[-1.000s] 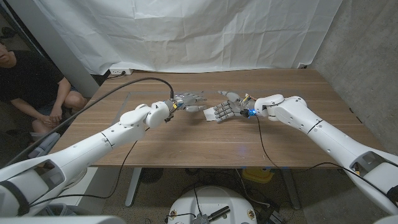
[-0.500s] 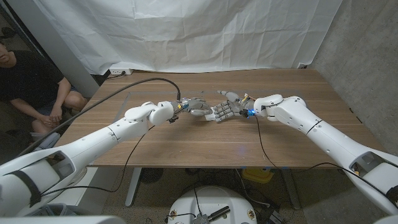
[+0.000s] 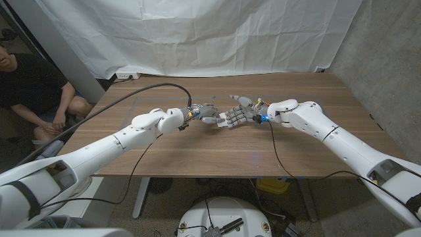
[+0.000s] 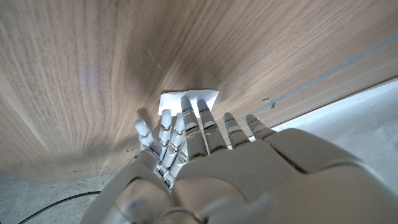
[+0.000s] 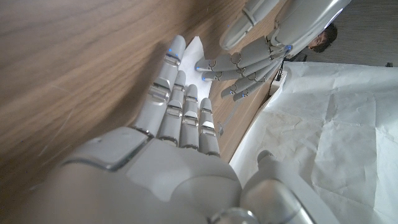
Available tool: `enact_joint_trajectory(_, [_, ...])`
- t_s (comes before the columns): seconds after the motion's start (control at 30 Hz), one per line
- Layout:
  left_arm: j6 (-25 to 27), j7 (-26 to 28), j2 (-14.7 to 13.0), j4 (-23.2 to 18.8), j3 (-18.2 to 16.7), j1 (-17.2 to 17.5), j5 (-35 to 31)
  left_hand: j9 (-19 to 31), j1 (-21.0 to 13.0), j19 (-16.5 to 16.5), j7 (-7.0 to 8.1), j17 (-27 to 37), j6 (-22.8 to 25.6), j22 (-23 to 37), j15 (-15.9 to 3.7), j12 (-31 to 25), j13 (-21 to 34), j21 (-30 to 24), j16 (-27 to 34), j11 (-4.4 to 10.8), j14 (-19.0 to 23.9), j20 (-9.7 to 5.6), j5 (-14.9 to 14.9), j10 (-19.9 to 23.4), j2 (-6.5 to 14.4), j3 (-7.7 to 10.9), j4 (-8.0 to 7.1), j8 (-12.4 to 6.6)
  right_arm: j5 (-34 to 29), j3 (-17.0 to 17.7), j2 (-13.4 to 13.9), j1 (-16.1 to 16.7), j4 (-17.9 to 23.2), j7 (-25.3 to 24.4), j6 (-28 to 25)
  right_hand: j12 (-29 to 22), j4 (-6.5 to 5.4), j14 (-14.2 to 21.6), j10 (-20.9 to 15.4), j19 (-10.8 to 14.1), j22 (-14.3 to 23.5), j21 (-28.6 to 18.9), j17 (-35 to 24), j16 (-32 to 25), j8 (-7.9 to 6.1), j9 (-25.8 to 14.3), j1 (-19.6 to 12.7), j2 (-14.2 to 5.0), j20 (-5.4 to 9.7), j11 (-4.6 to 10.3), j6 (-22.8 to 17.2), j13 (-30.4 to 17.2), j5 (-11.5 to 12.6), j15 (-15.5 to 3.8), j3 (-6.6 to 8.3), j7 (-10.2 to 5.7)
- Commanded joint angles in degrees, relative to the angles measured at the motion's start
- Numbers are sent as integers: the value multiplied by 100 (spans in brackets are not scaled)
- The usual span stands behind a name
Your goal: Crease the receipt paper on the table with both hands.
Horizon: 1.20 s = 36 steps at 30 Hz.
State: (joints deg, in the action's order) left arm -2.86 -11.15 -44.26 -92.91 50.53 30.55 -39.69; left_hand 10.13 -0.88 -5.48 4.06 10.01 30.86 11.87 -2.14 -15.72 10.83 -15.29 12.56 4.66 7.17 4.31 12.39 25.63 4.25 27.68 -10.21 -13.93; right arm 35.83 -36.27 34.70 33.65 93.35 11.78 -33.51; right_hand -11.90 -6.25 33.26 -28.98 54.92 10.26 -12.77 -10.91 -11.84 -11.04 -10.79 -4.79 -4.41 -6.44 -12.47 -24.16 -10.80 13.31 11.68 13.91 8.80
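The receipt is a small white slip (image 4: 186, 99) on the wooden table (image 3: 217, 155), also seen as the slip (image 5: 195, 51) just past my right hand's fingertips. In the head view my left hand (image 3: 206, 113) and right hand (image 3: 236, 116) meet fingertip to fingertip at the table's middle, and the paper is mostly hidden under them. Both hands have their fingers stretched out and reaching down onto the slip. My left hand's fingers (image 5: 249, 62) come in opposite my right hand's fingers (image 5: 177, 99). Neither hand grips the paper.
A person (image 3: 26, 82) sits beyond the table's far left corner. A white cloth (image 3: 197, 33) hangs behind the table. A black cable (image 3: 125, 100) runs along my left arm. Bare wood lies in front of and beside the hands.
Over the last second my left hand has slid right until its fingers meet my right hand's over the receipt. In the last half second both hands have barely moved.
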Motion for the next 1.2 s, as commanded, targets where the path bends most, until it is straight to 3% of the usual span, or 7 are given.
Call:
enact_joint_trajectory(0.03, [245,-28,-21,-66,41,46,-171,23,91,124,-88,50,204,13,-195,-108,37,-80,140,-86,564,74,20,333,317,-92,-24,48,-31,-11,-31,-30,-11,-52,-30,-22,6,-15,-60,-19,32,1,-1,19,-7,-11,50,32,6,-5,-30,-17,40,-15,-25,352])
enact_joint_trajectory(0.17, [327,-67,-17,-84,48,52,-199,27,117,109,-186,94,369,27,-184,-203,62,-85,245,-145,999,91,15,704,316,-178,-41,58,-34,-7,-27,-23,6,-73,-41,-18,6,-20,-57,-18,32,2,-1,24,-5,-11,51,36,3,-5,-29,-16,41,-14,-29,352])
enact_joint_trajectory(0.67, [454,-508,116,130,176,-106,-178,26,125,159,-264,110,151,39,-287,-27,58,-119,106,-123,887,44,22,465,294,-307,-42,225,-242,38,26,122,223,-347,278,-6,6,-38,-45,-40,32,15,0,39,2,-9,55,46,3,-5,-25,-15,44,-15,-41,351])
enact_joint_trajectory(0.73, [422,-503,124,160,180,-119,-158,26,127,156,-277,109,128,40,-290,-4,57,-119,93,-105,874,38,23,426,294,-318,-43,237,-341,54,30,186,317,-483,422,-32,9,61,-132,-4,34,9,-1,15,-62,-22,-14,-115,13,-6,-216,-19,58,-46,42,306])
enact_joint_trajectory(0.87, [363,-460,134,207,186,-141,-145,25,129,127,-259,110,44,43,-291,42,54,-110,60,-81,836,22,26,355,296,-344,-46,274,-656,-40,49,207,448,-650,707,-25,414,159,-304,30,38,14,14,40,-70,-14,-753,-496,59,-9,-507,-16,-69,-77,599,300])
enact_joint_trajectory(1.0, [231,-407,154,306,185,-175,-71,25,130,102,-231,111,-43,46,-275,96,52,-104,19,-29,778,18,31,269,305,-371,-49,306,-1114,-204,84,170,625,-869,915,-18,851,157,-488,-58,54,22,-28,37,-56,-17,-1627,-690,149,-5,-811,-21,-132,-187,1561,279])
enact_joint_trajectory(1.2, [83,-353,206,465,200,-247,-13,22,128,63,-126,115,-339,50,-282,225,46,-96,-36,25,704,23,40,32,336,-416,-53,384,-1894,-563,108,-20,777,-1156,930,-24,902,78,-623,-571,82,128,-133,1,-37,-18,-1969,-729,145,232,-891,-25,-66,-400,2149,23])
